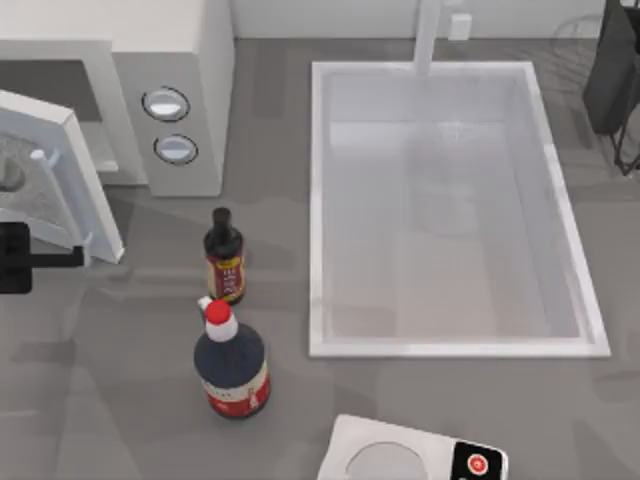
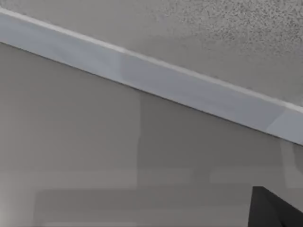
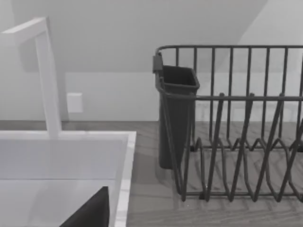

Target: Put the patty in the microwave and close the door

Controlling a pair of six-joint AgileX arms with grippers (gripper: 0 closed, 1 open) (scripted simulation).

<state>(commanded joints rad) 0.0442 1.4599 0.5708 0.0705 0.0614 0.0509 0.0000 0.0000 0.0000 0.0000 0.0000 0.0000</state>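
The white-grey microwave stands at the table's back left, its two round knobs facing the front. Its door, with a grey speckled window and a thin white bar handle, is swung partly open toward the front. My left gripper is at the table's far left edge, just in front of the door's free end. In the left wrist view, the door's white frame runs across close up, above grey counter. The patty is hidden. My right arm is parked at the front right.
A white sink with a faucet takes up the middle and right. Two dark bottles stand between microwave and sink. A white device lies at the front edge. A dark dish rack stands back right.
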